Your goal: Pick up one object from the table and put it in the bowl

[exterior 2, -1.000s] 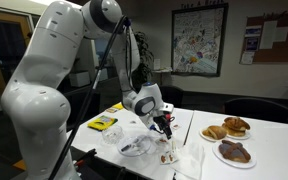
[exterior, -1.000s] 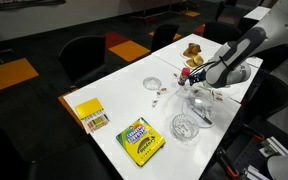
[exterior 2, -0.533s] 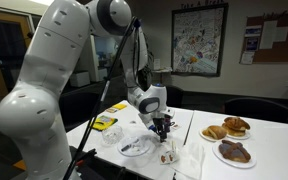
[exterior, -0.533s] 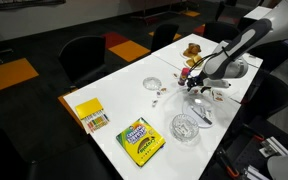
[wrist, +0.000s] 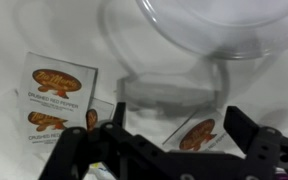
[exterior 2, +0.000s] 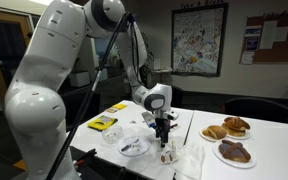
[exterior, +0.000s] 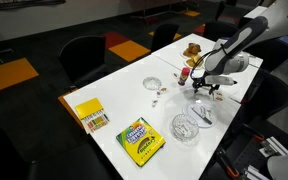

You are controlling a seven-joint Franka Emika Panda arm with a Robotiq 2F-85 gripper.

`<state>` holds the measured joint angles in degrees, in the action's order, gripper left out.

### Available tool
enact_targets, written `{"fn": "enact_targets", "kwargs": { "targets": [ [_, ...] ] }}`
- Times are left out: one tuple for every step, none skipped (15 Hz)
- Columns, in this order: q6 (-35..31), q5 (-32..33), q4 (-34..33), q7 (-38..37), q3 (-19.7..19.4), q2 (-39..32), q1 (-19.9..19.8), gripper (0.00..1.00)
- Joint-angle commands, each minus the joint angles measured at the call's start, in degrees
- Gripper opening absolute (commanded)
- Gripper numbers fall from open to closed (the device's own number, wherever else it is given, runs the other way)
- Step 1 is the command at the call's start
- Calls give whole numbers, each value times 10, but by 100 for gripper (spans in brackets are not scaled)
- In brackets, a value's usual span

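On the table (exterior: 114, 95), one crayon box (exterior: 141, 140), one yellow box (exterior: 89, 113), two bowls (exterior: 187, 127)

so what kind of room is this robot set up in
Likely an office meeting room: long white table with black office chairs, orange carpet tiles, framed poster and brown corkboard on the wall.

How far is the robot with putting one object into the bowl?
Done: nothing yet; the bowl seems empty. In hand: the open hand hangs empty above the small packets. Left: grasp one object, carry it over, release it in the bowl.
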<state>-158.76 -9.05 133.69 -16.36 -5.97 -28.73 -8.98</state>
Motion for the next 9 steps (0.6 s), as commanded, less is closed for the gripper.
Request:
{"fn": "enact_targets", "kwargs": {
  "targets": [
    [3, 16, -14, -53, -51, -9, 57, 100],
    [3, 18, -18, -63, -58, -13, 66, 100],
    [2, 18, -21, -72, -63, -17, 73, 100],
    [-2, 15, -24, -79, -66, -21, 78, 100],
    [-10, 11, -26, -84, -68, -28, 79, 100],
    [-15, 10, -28, -89, -70, -32, 81, 100],
    [-26, 6, -30, -90, -70, -40, 79, 100],
    [-35, 3, -33, -91, -70, -48, 77, 100],
    [-47, 0, -35, -92, -70, -57, 75, 100]
  ]
}}
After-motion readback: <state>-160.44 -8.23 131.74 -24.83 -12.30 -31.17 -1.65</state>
